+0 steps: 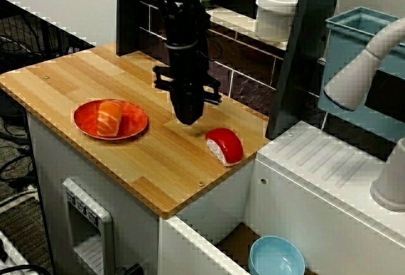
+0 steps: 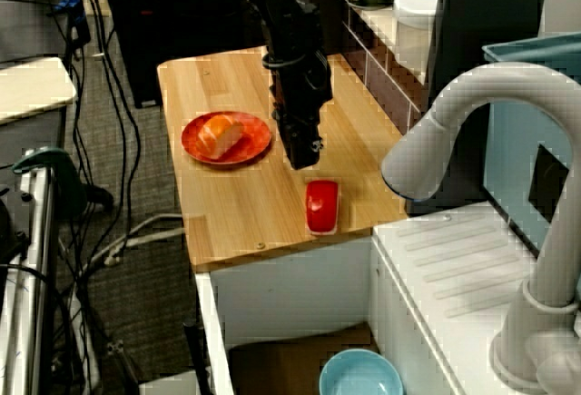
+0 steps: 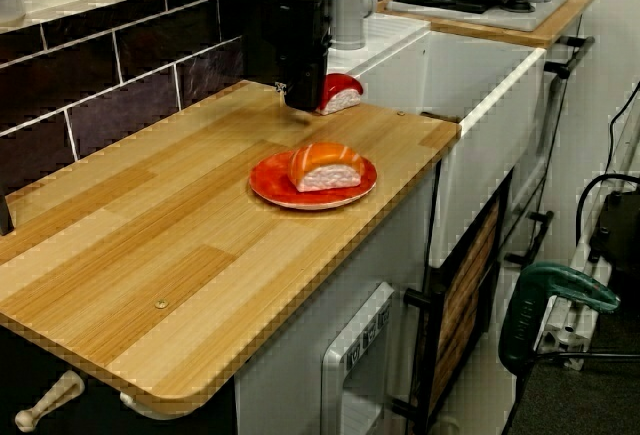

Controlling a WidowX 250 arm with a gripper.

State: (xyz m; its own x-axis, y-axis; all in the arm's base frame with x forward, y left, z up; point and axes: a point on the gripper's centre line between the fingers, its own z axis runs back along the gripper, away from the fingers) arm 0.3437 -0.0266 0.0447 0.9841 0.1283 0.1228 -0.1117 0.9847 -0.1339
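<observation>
In the view from the front, the tool [image 1: 188,116] hangs tip-down at centre frame, just over the tabletop [image 1: 76,79]. I cannot tell whether its jaws are parted, and nothing shows between them. Nearest, lower right, the tuna [image 1: 224,144] lies rice-down, likely steady. At left, the salmon [image 1: 109,117] rests on a plate [image 1: 136,125].
</observation>
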